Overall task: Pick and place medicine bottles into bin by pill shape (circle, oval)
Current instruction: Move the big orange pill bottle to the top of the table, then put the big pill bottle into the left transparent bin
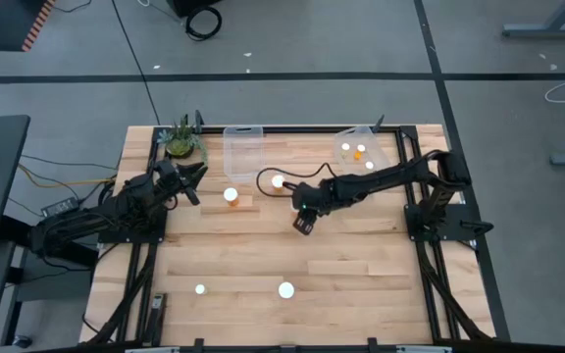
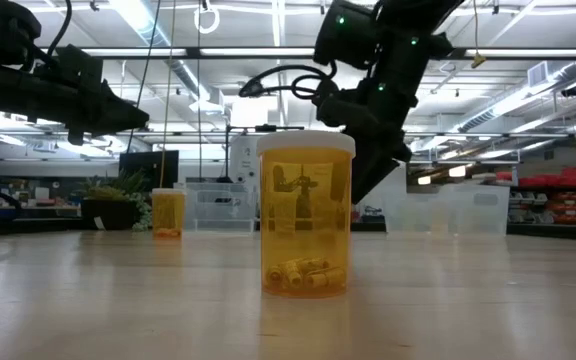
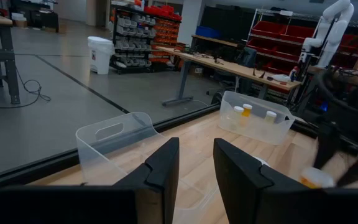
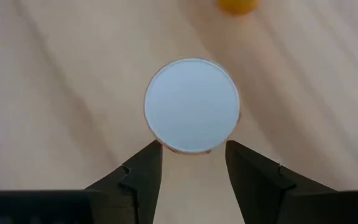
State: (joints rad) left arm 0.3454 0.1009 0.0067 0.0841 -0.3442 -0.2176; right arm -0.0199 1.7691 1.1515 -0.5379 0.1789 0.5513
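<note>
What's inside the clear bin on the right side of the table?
The right bin holds three medicine bottles with white caps; at least one shows orange. The left wrist view shows the same three. Their pills cannot be seen from here.

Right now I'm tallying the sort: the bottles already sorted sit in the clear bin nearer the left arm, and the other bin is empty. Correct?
Not quite. The sorted bottles sit in the clear bin nearer the right arm, and the bin nearer the left arm is the empty one. The high view shows this.
</note>
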